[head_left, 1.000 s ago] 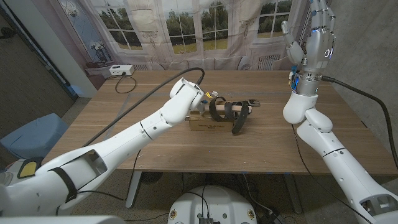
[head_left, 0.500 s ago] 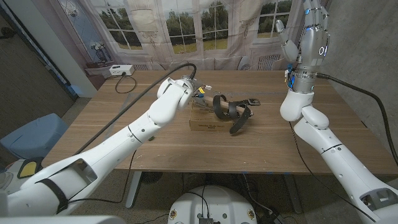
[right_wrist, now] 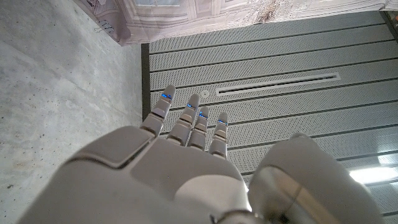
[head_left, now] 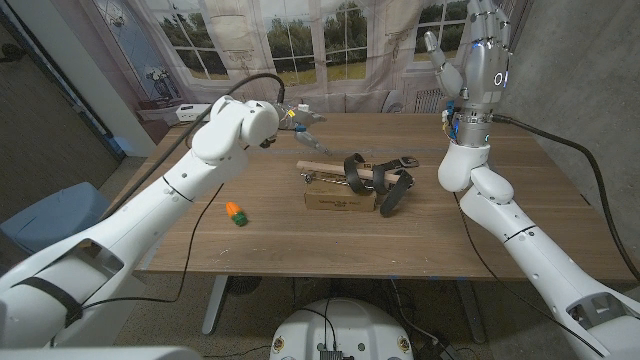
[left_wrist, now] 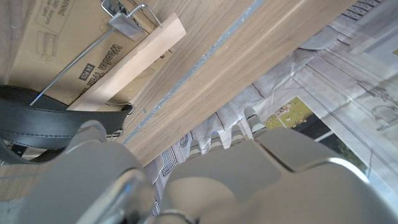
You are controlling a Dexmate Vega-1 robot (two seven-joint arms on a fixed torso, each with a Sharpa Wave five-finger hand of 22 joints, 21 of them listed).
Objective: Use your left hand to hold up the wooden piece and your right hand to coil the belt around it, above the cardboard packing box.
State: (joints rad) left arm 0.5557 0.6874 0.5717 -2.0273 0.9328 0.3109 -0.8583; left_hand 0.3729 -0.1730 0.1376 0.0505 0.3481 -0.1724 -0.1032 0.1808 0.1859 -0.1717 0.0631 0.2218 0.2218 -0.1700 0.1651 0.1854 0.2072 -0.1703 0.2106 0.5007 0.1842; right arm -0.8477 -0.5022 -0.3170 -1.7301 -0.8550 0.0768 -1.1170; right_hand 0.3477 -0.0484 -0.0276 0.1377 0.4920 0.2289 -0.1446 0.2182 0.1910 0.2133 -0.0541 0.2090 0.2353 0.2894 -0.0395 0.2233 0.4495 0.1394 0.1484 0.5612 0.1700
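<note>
The wooden piece (head_left: 335, 172) lies across the top of the box (head_left: 340, 198), one end jutting past the box's left edge toward the left arm. In the left wrist view the wooden piece (left_wrist: 127, 62) rests on the box (left_wrist: 56, 37), a metal clip at its end. The belt (head_left: 375, 180) is looped around the piece and drapes over the box's right end, its buckle end pointing right.

The left hand (head_left: 300, 122) is raised behind the box, apart from the piece; its fingers are open. The right hand (head_left: 478, 55) is held high at the table's far right, fingers extended and apart, holding nothing. The right wrist view confirms the right hand (right_wrist: 186, 155) has straight fingers.

A small orange and green object (head_left: 235, 213) sits on the table (head_left: 200, 230), left of the box.
</note>
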